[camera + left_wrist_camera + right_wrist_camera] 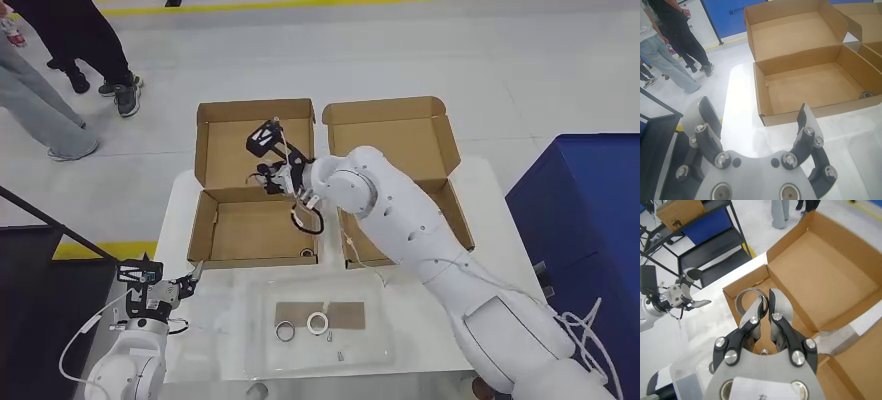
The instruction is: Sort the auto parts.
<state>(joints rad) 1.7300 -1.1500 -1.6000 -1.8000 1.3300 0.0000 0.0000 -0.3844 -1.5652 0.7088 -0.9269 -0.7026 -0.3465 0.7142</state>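
Table point(180, 205): white, seen from above with 12 o'clock at its far edge.
Left box point(212, 228): open cardboard, at 11 o'clock on the table, lid folded back toward 12.
Right box point(392, 140): open cardboard, at 1 o'clock, just beside the left box, its tray partly under the right arm.
Ring point(738, 303): bare metal, held tilted in the air above the floor of the left box.
Right gripper point(766, 300): reaches across over the left box and is clenched on the ring, one finger inside the band and one outside.
Bearing point(865, 94): lies in the left box, tucked into its 5 o'clock corner.
Left gripper point(754, 103): at 8 o'clock by the table edge, near the left box's 7 o'clock corner, fingers spread wide with nothing between them.
Tray point(372, 296): clear plastic, at 6 o'clock on the table.
Card point(345, 316): brown sheet lying flat in the tray.
Grey ring point(286, 331): in the tray, at the card's 7 o'clock corner.
White ring point(318, 322): just beside the grey ring, on the card's near edge.
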